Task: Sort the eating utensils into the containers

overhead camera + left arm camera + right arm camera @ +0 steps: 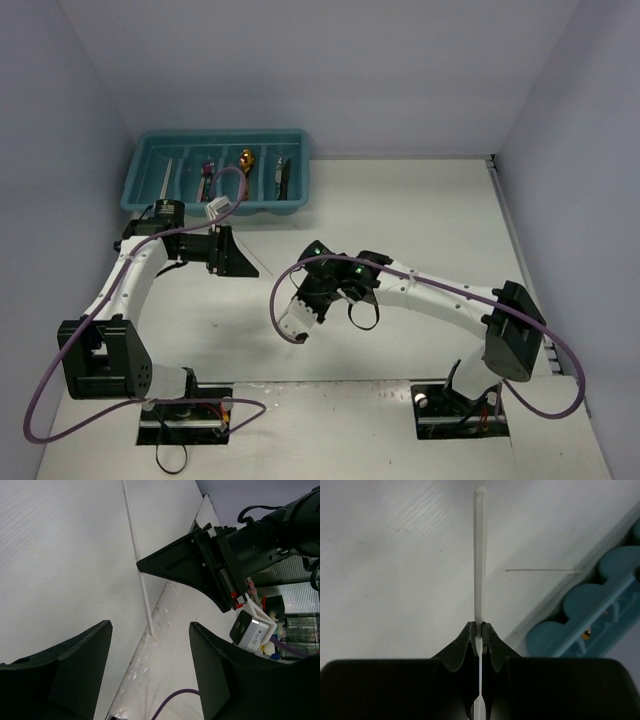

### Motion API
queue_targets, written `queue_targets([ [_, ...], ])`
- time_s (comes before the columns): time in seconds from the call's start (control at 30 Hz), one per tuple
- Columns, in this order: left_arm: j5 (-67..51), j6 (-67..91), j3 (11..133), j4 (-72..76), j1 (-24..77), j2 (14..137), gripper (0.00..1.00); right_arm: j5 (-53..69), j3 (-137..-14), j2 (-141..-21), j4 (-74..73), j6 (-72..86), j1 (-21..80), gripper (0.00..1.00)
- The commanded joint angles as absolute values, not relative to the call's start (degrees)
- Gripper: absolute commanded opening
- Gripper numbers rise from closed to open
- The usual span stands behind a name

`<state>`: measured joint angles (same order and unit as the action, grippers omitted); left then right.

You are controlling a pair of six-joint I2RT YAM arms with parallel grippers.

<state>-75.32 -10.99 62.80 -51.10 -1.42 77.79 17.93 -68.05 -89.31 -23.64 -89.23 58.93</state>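
Right gripper (480,626): black tapered fingers pressed onto a slim, translucent white chopstick (480,555), seen against the ribbed white table (395,555); left gripper (150,630): broad matte jaws spread, nothing between (near the tray's front wall); farthest: glossy teal tray (225,137), scalloped at its end, holding a gold spoon (247,158) among other slim utensils (281,172).

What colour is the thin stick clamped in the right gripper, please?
The stick in the right gripper is white, clearest in the right wrist view.
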Motion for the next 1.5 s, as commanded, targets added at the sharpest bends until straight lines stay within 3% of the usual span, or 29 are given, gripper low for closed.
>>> queue_targets([
  [0.0, -80.55, -8.79, 63.35, -50.16, 0.12, 77.96, 0.61, 16.63, -68.42, -84.51, -11.66, -92.75, 59.24, 0.00],
  [0.23, -81.47, -9.32, 63.38, -50.18, 3.61, 80.60, 0.61, 19.53, -66.60, -81.46, -0.71, -94.25, 59.24, 0.00],
  [0.77, -81.23, -9.14, 63.97, -49.83, 10.58, 82.98, 0.60, 19.69, -66.09, -82.17, -0.45, -98.27, 59.94, 0.00],
  [0.83, -81.45, -9.14, 63.74, -49.83, 11.11, 83.21, 0.57, 19.77, -66.09, -82.10, -0.52, -98.42, 59.94, 0.00],
  [1.1, -81.65, -9.13, 63.91, -49.97, 11.21, 83.99, 0.14, 20.18, -64.06, -81.00, -0.53, -99.89, 60.14, 0.01],
  [1.13, -81.65, -9.05, 63.98, -50.01, 11.25, 84.11, 0.07, 19.86, -63.90, -81.03, -0.53, -99.91, 60.30, 0.03],
  [1.17, -81.65, -8.97, 63.98, -50.01, 11.25, 84.11, 0.03, 19.70, -63.90, -81.04, -0.53, -99.60, 60.54, 0.28],
  [1.2, -81.49, -8.88, 63.98, -50.09, 11.25, 84.11, 0.00, 19.61, -63.90, -80.95, -0.53, -99.58, 60.56, 0.29],
  [1.27, -81.35, -8.74, 63.81, -50.10, 11.08, 83.73, 0.00, 19.41, -63.86, -80.46, 1.22, -99.25, 60.64, 0.63],
  [1.33, -80.99, -8.53, 63.92, -50.10, 10.96, 83.42, 0.00, 19.06, -63.56, -79.80, 1.23, -98.80, 60.59, 0.72],
  [1.47, -79.05, -8.55, 65.03, -50.10, 8.55, 82.86, 0.00, 17.81, -62.89, -77.06, 1.23, -95.60, 60.64, 0.77],
])
